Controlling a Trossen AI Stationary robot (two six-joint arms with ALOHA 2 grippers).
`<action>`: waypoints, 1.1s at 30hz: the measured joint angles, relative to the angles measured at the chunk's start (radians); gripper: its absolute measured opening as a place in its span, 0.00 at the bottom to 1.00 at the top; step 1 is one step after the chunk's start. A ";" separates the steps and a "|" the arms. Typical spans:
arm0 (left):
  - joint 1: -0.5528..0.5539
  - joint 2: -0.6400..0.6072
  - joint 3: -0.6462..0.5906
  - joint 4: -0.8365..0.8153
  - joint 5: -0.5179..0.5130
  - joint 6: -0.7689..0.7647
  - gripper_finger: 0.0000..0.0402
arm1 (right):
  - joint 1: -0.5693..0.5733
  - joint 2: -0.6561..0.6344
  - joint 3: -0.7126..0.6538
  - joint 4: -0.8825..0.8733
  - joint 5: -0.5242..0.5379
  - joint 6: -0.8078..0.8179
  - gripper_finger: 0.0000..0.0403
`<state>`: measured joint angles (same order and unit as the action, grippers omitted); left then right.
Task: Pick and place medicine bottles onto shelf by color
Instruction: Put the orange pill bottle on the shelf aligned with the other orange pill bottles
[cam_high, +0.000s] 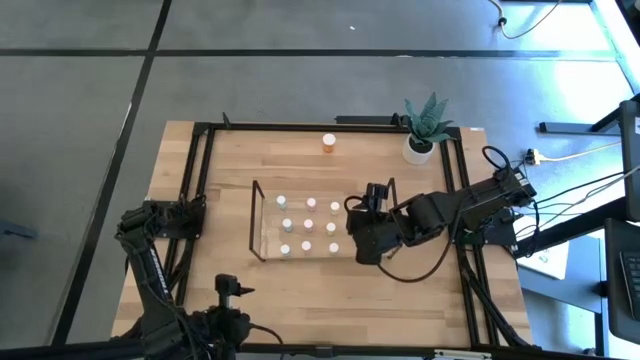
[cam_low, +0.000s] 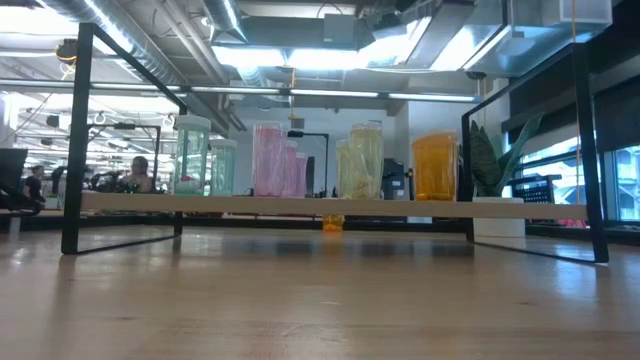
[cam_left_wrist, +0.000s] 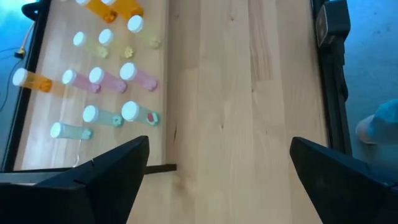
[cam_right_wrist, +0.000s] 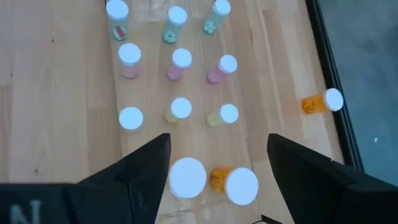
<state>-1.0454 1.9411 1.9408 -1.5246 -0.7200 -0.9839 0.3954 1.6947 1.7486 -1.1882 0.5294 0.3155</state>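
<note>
Your right gripper (cam_right_wrist: 214, 171) hovers with jaws apart, holding nothing. Two white-capped medicine bottles (cam_right_wrist: 188, 177) stand directly below the jaws at the near end of the shelf (cam_high: 258, 222); more caps sit in rows just beyond. A lone orange bottle (cam_high: 329, 143) stands well apart. Your left gripper (cam_left_wrist: 217, 168) moves wide open over bare table (cam_left_wrist: 249, 93).

A single white letter "N" is showing on the dark gripper body (cam_right_wrist: 25, 208), lower left of the right wrist view.
</note>
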 joint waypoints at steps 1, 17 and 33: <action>0.001 0.000 0.000 -0.002 -0.003 0.009 0.96 | 0.000 0.000 0.000 0.000 0.000 0.012 0.67; 0.316 -0.215 0.000 -0.047 -0.115 0.312 0.96 | 0.014 -0.012 0.000 -0.061 -0.027 -0.016 0.67; 0.874 -0.578 -0.244 0.212 0.035 0.797 0.96 | 0.001 -0.147 0.000 -0.088 -0.025 -0.135 0.67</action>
<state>-0.1718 1.3631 1.6971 -1.3131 -0.6851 -0.1870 0.3969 1.5474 1.7481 -1.2766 0.5043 0.1806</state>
